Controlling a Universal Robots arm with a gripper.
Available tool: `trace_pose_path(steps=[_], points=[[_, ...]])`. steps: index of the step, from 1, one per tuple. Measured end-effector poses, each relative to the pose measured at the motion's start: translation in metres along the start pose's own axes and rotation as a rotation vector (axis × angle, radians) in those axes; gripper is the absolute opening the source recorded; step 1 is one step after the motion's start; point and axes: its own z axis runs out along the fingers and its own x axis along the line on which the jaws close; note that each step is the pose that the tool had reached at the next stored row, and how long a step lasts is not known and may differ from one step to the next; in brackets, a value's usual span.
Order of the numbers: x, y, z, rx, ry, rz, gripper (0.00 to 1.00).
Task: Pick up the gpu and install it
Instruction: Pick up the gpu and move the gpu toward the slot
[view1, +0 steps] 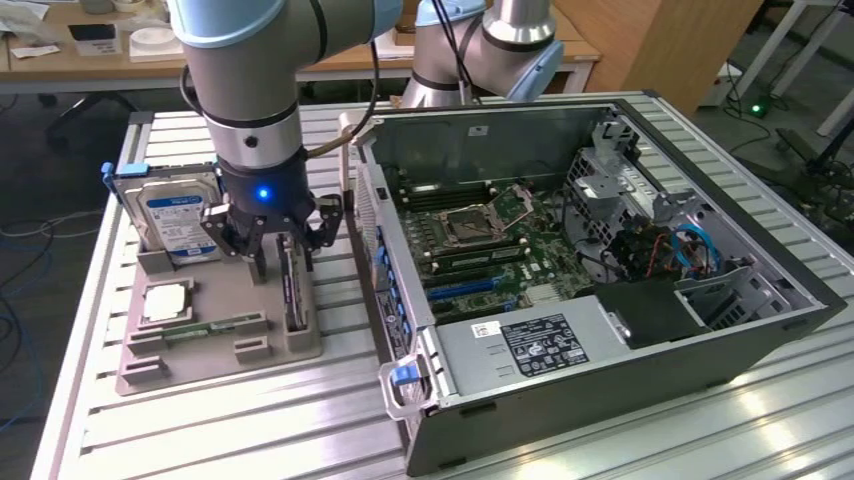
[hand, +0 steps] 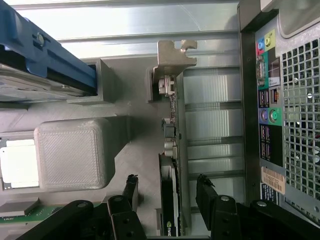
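The gpu stands on its long edge in a narrow slot along the edge of the grey holder that lies closest to the computer case. It is a thin, flat card. From above, only its dark spine shows, with small metal connectors and a bent silvery bracket at one end.

The gripper hangs directly over the card with its jaws parted. One black finger stands on either side of the card's thickness, and in the wrist view a gap shows between each finger and the card, so nothing is gripped.

The holder is a matte block of printed plastic with a fine ribbed surface, rounded corners and moulded pockets. At its far corner a boxy silver hard drive with a blue-and-white label leans in a blue caddy. Toward the middle lies a square chip with a pale metal lid, and a narrow green memory stick lies along the near edge.

The case lies open on its side, showing a green motherboard and a perforated steel rear panel. Both holder and case rest on a table of grooved aluminium slats.
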Motion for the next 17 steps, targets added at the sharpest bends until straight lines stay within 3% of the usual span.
trace_pose_path(steps=[10, 12, 17], points=[[0.0, 0.0, 0.0, 0.0035, -0.0003, 0.0, 0.59], [0.0, 0.0, 0.0, 0.0138, -0.0012, 0.0, 0.59], [0.0, -0.0001, 0.0008, 0.0173, -0.0014, 0.0, 0.59]])
